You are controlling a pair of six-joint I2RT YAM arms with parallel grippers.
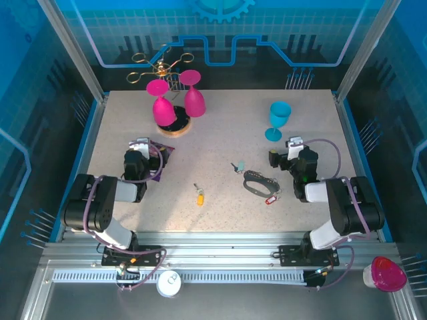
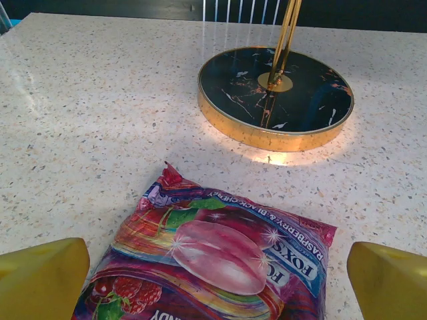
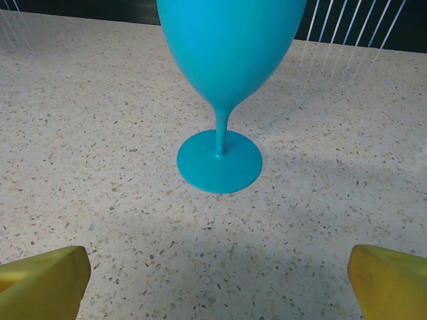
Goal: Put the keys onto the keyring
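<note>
One orange key (image 1: 199, 197) loose on table (image 1: 220, 127), front of centre; teal key (image 1: 239, 166) farther back, just beside keyring (image 1: 260, 179), neither threaded on; keyring flat, red tag (image 1: 270, 199) at near end; left gripper (image 2: 213, 280) spread wide, empty, above candy bag (image 2: 220, 253); right gripper (image 3: 213, 280) spread wide, empty, facing blue goblet (image 3: 220, 160), right of keyring

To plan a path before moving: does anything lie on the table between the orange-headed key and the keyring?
Nothing visible does. In the top view, bare tabletop separates the orange-headed key from the keyring. The teal-headed key lies beside the keyring's far-left end, off that line.
</note>
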